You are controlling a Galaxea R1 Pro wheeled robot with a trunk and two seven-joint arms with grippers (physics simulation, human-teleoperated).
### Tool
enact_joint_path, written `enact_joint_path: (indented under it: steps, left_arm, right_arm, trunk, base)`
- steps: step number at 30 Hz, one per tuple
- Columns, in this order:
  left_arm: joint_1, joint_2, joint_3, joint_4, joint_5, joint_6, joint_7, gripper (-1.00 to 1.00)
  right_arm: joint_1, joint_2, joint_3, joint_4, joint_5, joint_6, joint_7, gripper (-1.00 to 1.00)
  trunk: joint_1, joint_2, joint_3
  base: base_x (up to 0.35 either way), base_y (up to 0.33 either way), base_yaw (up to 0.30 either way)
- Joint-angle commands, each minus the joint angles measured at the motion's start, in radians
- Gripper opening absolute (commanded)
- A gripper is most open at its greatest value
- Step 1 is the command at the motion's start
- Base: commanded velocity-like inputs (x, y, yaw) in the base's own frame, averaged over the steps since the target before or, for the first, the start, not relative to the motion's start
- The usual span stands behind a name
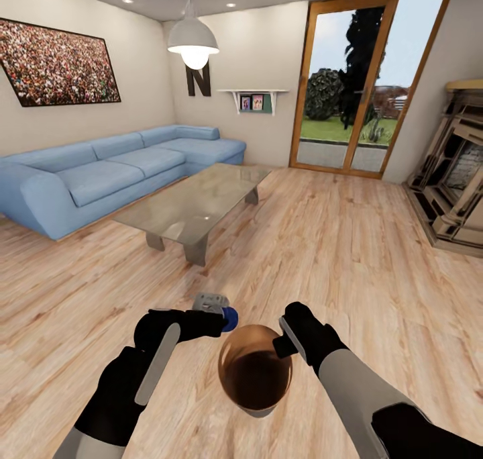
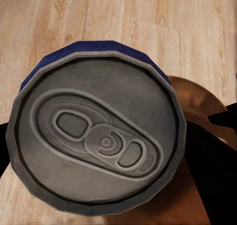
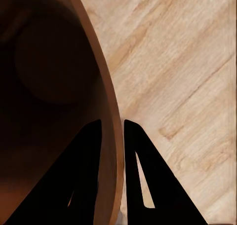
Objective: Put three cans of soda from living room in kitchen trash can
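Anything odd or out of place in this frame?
Yes: the trash can is in the living room, held off the floor by the right gripper pinching its rim, and the soda can in the left gripper has blue sides.

Soda can point(image 2: 101, 141): blue side wall, grey metal top with pull tab, held by left gripper point(image 1: 218, 317) just beside bin rim, above floor. Trash can point(image 1: 255, 372): round, copper-brown, dark inside, upright, rim wall pinched by right gripper point(image 3: 112, 136). Living room: light wood floor.
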Motion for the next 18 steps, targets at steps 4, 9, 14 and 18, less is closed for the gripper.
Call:
enact_joint_path:
  steps: [4,9,14,18]
  left_arm:
    - [0.000,-0.002,-0.024,0.000,-0.002,0.000,0.000,-1.00]
    - [0.000,-0.003,-0.052,0.001,-0.002,0.000,0.000,-1.00]
    - [0.000,-0.004,-0.075,0.001,-0.002,0.000,0.000,-1.00]
    - [0.000,-0.006,-0.107,0.001,-0.002,0.000,0.000,-1.00]
  right_arm:
    - [-0.004,0.001,-0.002,0.003,-0.025,0.000,-0.002,-1.00]
    - [-0.005,0.002,-0.002,0.004,-0.026,0.000,-0.005,-1.00]
    - [-0.006,0.002,-0.002,0.004,-0.026,0.000,-0.006,-1.00]
    - [-0.006,0.002,-0.002,0.004,-0.026,0.000,-0.006,-1.00]
  trunk:
    - [-0.015,0.028,0.013]
    - [-0.035,0.063,0.028]
    - [-0.054,0.098,0.044]
    - [-0.069,0.126,0.057]
  base:
    - [0.000,0.000,0.000]
    - [0.000,0.000,0.000]
    - [0.000,0.000,0.000]
    - [0.000,0.000,0.000]
